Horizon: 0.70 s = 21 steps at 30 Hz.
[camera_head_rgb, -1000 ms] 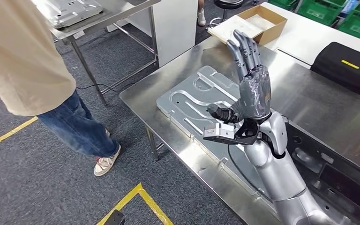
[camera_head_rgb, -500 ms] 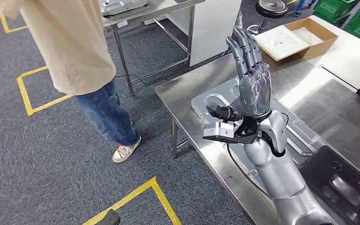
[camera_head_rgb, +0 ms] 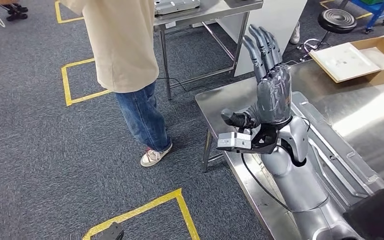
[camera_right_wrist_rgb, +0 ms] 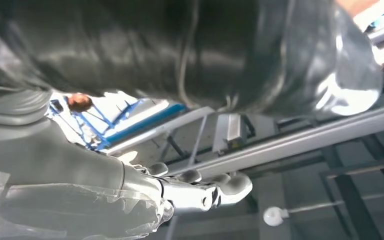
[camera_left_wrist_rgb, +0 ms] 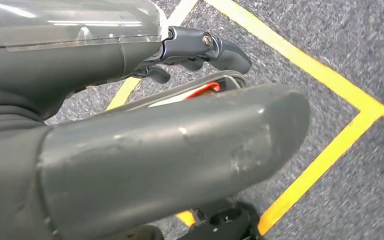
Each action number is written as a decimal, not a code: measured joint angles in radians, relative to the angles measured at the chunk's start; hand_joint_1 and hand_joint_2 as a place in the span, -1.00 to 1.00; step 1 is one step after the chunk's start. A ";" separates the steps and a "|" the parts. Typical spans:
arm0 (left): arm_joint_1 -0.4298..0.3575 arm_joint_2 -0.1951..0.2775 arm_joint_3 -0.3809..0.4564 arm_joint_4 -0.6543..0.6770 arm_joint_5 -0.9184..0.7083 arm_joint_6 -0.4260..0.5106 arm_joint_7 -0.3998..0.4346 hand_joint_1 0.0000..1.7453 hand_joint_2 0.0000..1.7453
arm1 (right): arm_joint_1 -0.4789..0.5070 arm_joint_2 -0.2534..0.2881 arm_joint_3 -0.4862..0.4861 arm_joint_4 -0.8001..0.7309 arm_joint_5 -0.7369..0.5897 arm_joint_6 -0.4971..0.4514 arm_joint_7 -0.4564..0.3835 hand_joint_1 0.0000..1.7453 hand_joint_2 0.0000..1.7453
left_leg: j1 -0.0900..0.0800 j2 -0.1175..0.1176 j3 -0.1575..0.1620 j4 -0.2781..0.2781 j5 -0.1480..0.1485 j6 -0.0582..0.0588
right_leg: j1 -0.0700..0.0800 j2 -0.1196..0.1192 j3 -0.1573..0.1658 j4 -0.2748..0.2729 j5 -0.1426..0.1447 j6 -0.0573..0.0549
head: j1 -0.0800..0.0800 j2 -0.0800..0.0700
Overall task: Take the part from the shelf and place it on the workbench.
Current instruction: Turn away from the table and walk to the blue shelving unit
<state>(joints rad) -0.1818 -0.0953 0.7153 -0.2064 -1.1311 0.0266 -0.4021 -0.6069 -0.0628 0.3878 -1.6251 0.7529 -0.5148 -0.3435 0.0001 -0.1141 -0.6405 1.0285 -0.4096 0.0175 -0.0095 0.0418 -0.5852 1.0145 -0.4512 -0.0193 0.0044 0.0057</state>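
Silver-armed and grey-palmed, the right robot hand (camera_head_rgb: 269,85) stands upright above the steel bench (camera_head_rgb: 220,107), its fingers (camera_head_rgb: 261,46) straight, spread a little and pointing up, with the thumb (camera_head_rgb: 236,119) stuck out sideways and nothing held. The right wrist view looks up past the same robot hand (camera_right_wrist_rgb: 130,200); its fingers (camera_right_wrist_rgb: 200,187) stretch out bare under ceiling beams.

Directly behind and beneath the right robot hand lies the part (camera_head_rgb: 330,150), a flat stamped metal panel with raised ribs, resting on the bench; the forearm hides a good share of it. To the right of the fingers, on the far side of the bench, sits an open cardboard box (camera_head_rgb: 365,57) with a white sheet in it. Past that stands a round black stool (camera_head_rgb: 337,19).

On the thumb side of the right robot hand, off the bench, a person (camera_head_rgb: 130,60) in a beige top, blue jeans and light shoes stands on grey carpet marked with yellow tape (camera_head_rgb: 145,207). Farther out is a second metal table (camera_head_rgb: 207,12) carrying a metal piece (camera_head_rgb: 176,6).

The left robot hand (camera_left_wrist_rgb: 130,125) hangs over the carpet and yellow tape; its thick thumb crosses the view, and the hand is wide open.
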 joint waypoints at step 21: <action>-0.020 -0.001 -0.019 -0.001 -0.019 -0.013 0.018 -1.00 -1.00 | 0.062 -0.007 0.005 -0.028 0.044 -0.007 0.016 -1.00 -1.00 | 0.012 0.079 0.012 -0.002 -0.009 0.021 | -0.010 -0.044 -0.113 0.279 -0.159 0.048 | -0.005 0.000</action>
<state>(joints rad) -0.2013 -0.0966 0.6958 -0.2075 -1.1504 0.0134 -0.3840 -0.5454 -0.0696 0.3925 -1.6529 0.7966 -0.5219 -0.3273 0.0126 -0.0347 -0.6287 1.0265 -0.4185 0.0383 -0.0193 -0.0025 -0.6979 1.2939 -0.6104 0.0289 -0.0008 0.0057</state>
